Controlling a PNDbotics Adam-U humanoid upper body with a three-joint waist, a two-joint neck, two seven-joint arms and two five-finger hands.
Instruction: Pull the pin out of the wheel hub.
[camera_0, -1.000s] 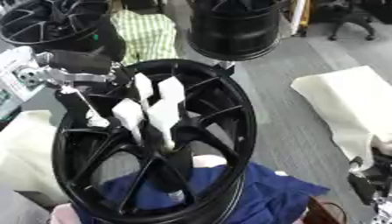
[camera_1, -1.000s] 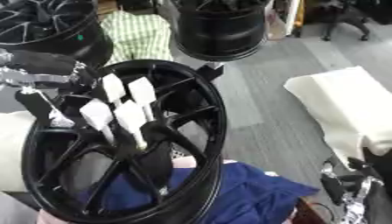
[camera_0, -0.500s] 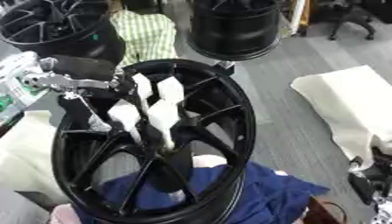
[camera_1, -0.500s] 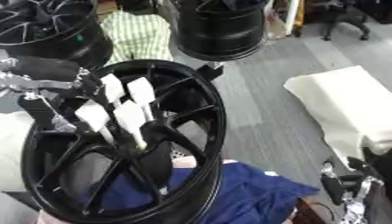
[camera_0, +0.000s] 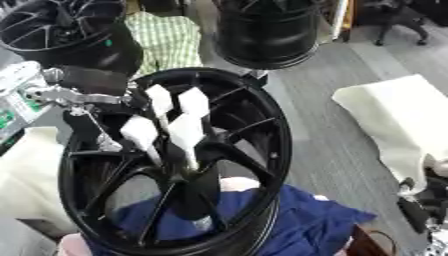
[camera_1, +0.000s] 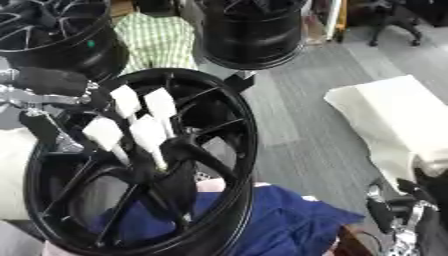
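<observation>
Because my left hand (camera_0: 87, 97) comes in at the left of the frame against the black rim of the wheel (camera_0: 271, 125), I cannot tell whether its fingers are spread, curled or pinching anything; only its silver joints and a dark body show. My right hand (camera_1: 401, 215) sits low in the bottom right corner, fingers up and relaxed, holding nothing, well apart from the wheel.

What matters next is where the pins (camera_0: 179, 125) lie from the left hand. They lie just to its right, inside the ring of the rim. There are four thin stems with white ends. Their feet meet at the hub (camera_0: 197, 175) in the middle of the spokes, and they fan up and a little to the left of the frame. The long axis of each runs from the hub toward the upper left. My judgement is that a pull must follow that line, away from the hub. The left hand is much the nearer, and its closest pin is the lower-left one. I cannot tell whether they touch.

The feet of the pins are lost in the black of the hub, so how they are seated is hidden. The lower rim rests in a blue cloth (camera_0: 315, 225). Two more black wheels (camera_0: 262, 35) stand behind, cut off at the top.
</observation>
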